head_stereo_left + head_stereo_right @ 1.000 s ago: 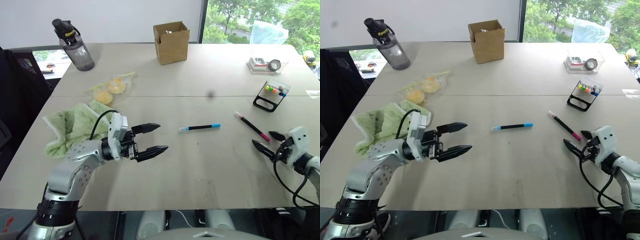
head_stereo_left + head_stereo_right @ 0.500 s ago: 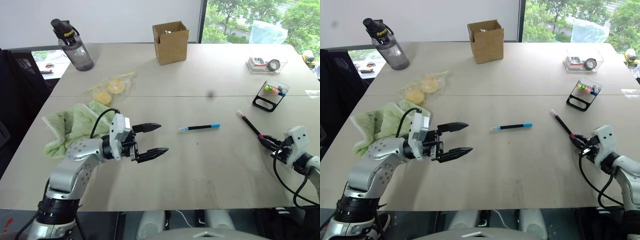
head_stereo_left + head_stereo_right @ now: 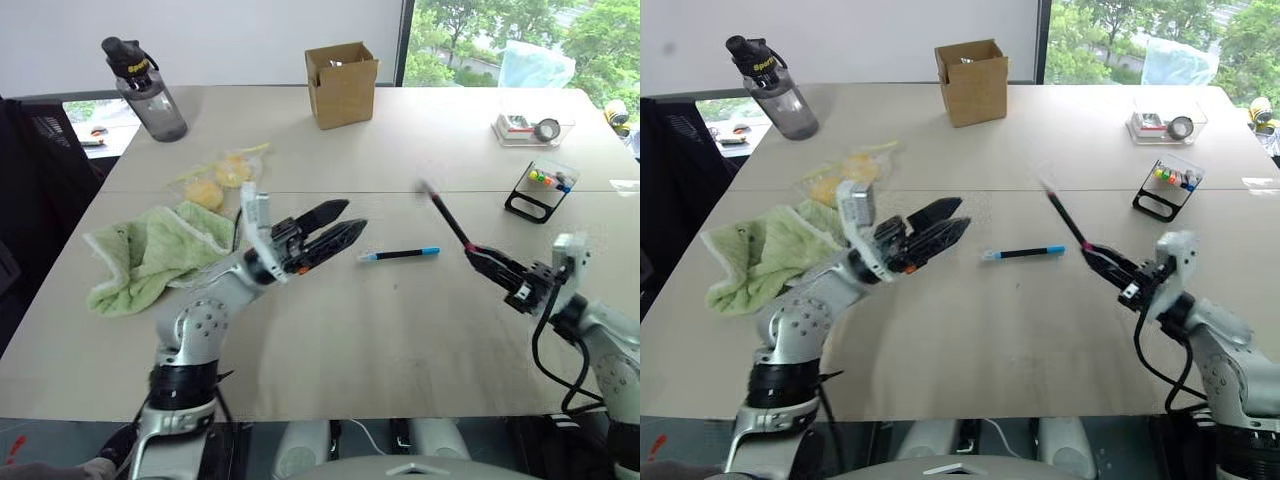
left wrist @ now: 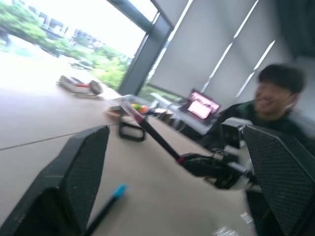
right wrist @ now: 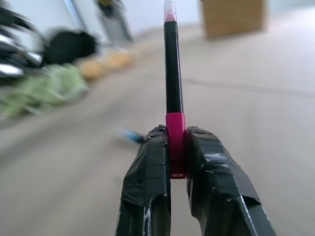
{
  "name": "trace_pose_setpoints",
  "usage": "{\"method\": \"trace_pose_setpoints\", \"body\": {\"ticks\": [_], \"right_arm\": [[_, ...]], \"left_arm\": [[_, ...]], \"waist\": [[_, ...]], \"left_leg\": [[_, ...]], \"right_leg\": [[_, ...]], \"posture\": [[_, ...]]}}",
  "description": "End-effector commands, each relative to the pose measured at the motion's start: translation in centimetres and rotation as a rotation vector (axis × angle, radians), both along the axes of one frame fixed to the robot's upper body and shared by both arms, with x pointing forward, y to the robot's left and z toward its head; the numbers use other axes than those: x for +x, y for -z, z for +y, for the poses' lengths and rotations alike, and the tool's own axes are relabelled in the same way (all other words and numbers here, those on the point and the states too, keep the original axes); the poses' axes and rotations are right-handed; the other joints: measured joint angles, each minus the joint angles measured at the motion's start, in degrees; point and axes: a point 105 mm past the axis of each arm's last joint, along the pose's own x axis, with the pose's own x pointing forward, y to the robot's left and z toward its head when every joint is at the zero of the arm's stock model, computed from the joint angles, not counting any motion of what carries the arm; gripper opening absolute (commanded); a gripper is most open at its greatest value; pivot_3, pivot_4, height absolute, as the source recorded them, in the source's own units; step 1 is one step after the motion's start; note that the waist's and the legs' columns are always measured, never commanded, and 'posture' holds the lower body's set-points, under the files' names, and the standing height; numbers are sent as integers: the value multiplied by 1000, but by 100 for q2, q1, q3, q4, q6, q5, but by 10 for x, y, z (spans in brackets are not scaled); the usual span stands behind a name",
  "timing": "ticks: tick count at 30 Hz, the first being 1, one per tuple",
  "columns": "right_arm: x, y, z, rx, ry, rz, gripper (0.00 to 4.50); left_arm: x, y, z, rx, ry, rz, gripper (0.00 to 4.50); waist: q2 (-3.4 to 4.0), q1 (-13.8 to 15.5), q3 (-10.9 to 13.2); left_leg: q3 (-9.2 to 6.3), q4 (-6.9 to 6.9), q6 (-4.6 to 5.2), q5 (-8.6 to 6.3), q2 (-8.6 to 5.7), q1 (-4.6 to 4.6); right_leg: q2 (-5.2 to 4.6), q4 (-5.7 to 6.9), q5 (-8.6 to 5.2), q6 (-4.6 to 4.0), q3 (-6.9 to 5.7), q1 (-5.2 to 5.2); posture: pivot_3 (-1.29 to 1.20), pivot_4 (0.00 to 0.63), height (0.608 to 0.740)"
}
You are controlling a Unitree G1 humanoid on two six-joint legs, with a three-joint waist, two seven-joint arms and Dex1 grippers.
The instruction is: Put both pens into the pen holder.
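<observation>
While the right gripper [image 3: 487, 261] sits at the lower right of the head view, its two black fingers [image 5: 147, 167] are pinched tight on the pink-red end of the pink-ended pen [image 3: 447, 218], which sticks up off the table [image 3: 400, 340] and slants toward the upper left of the frame, white tip leading. From the right wrist camera the barrel rises straight out from between the fingertips, the pink band squeezed between them.

Left of centre, the left gripper [image 3: 338, 225] is raised over the table with its fingers spread wide and nothing between them, aimed toward the middle of the frame. Just beyond its tips, at frame centre, the blue-capped pen [image 3: 400, 255] lies flat on the table, running roughly left to right with the light-blue cap at its right end. A green cloth [image 3: 145, 255] is bunched at the left, with a clear bag of yellow items [image 3: 222, 173] just above it.

Farther back, at the right edge of the frame, the pen holder [image 3: 541, 189] stands tilted on the table, coloured caps showing, well apart from both pens. Above it sits a clear tray [image 3: 530, 128] with tape rolls. Along the top of the frame stand a cardboard box [image 3: 343, 84] at centre and a dark water bottle [image 3: 146, 90] at upper left.
</observation>
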Motion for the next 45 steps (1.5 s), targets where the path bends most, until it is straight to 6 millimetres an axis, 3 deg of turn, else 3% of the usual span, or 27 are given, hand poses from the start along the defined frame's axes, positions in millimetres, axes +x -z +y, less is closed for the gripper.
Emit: {"method": "trace_pose_setpoints", "body": {"ticks": [1, 7, 16, 24, 33, 37, 42, 44, 45], "right_arm": [[-11, -31, 26, 92, -124, -67, 5], [-21, -43, 48, 121, -237, -79, 5], [-32, -49, 61, 140, -310, -75, 5], [-31, -49, 66, 133, -313, -75, 5], [-29, -47, 65, 123, -306, -75, 5], [-29, -47, 65, 122, -302, -74, 0], [-29, -46, 65, 120, -299, -73, 0], [-29, -47, 66, 120, -299, -74, 0], [-29, -47, 67, 119, -299, -75, 0]], "left_arm": [[-3, -30, -3, -195, 133, 47, 4500], [-3, -40, -12, -225, 202, 59, 4500], [-1, -39, -13, -203, 179, 31, 4500], [12, -39, -11, -203, 78, 8, 4500], [5, -39, -13, -198, 127, -2, 4500], [0, -40, -14, -206, 159, -15, 3406], [1, -40, -15, -206, 152, -23, 932], [1, -41, -15, -205, 153, -26, 172], [1, -41, -15, -205, 153, -27, 43]], "waist": [[-1, -3, 1], [-1, -1, 1], [-2, -1, 1], [-2, 0, 1], [-5, -1, 3], [-6, -1, 4], [-6, 0, 4], [-7, 0, 4], [-7, -1, 5]], "left_leg": [[-2, 0, -1, 1, 0, -1], [-4, 0, -23, 13, -2, -3], [-3, 0, -22, 13, -4, -3], [-4, 0, -20, 12, -4, -3], [-5, -1, -13, 8, -4, -5], [-5, 0, -13, 8, -4, -5], [-5, -1, -13, 8, -4, -5], [-5, -1, -13, 8, -4, -5], [-5, -1, -13, 8, -3, -5]], "right_leg": [[0, 0, 0, 0, -2, 0], [16, -4, 0, -1, -3, 0], [20, -3, -1, -2, -1, 0], [20, -4, -1, -2, -1, 0], [20, -7, -1, -2, -2, -1], [20, -7, -1, -2, -2, -1], [20, -7, -1, -2, -2, -1], [20, -7, -1, -2, -2, -1], [20, -7, -1, -2, -1, -1]], "posture": [[0, 150, 736], [0, 150, 736], [0, 150, 736], [0, 150, 736], [0, 150, 736], [0, 150, 736], [0, 150, 736], [0, 150, 736], [0, 150, 736]]}}
